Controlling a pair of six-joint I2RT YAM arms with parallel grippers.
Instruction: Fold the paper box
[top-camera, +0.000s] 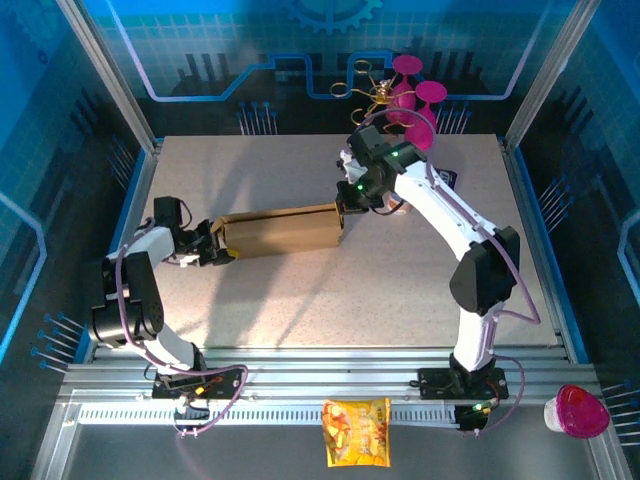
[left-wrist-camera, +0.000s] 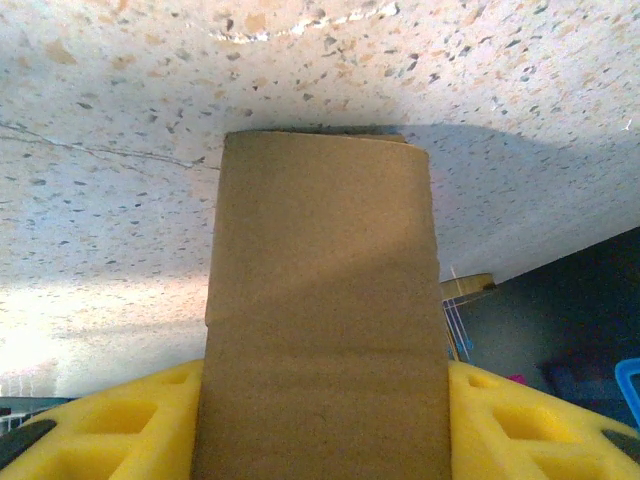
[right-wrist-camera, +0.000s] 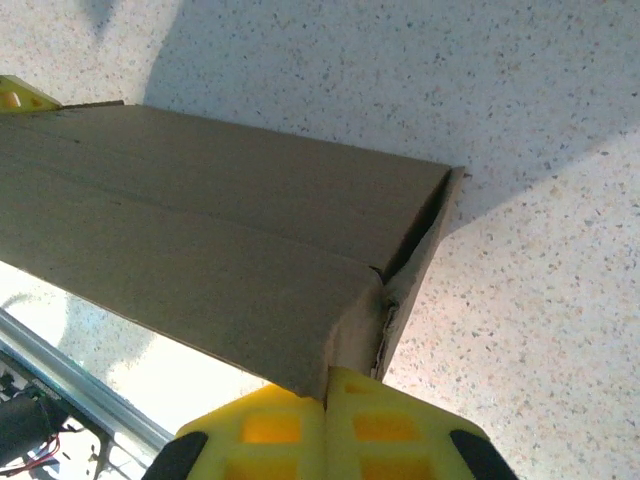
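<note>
The paper box (top-camera: 280, 232) is a long brown cardboard carton lying across the middle of the table, its length running left to right. My left gripper (top-camera: 212, 243) holds its left end. In the left wrist view the box (left-wrist-camera: 320, 300) fills the gap between the yellow fingers (left-wrist-camera: 130, 425), which press on both of its sides. My right gripper (top-camera: 345, 207) is at the box's right end. In the right wrist view its yellow fingers (right-wrist-camera: 270, 425) are pressed together at the lower corner of the box (right-wrist-camera: 200, 230), pinching the edge of the end flap (right-wrist-camera: 415, 270).
Pink stemmed glasses and a gold wire stand (top-camera: 415, 100) sit at the back of the speckled table (top-camera: 300, 300). A snack bag (top-camera: 357, 432) and a pink-lidded cup (top-camera: 578, 410) lie on the front rail, off the table. Blue walls enclose the sides.
</note>
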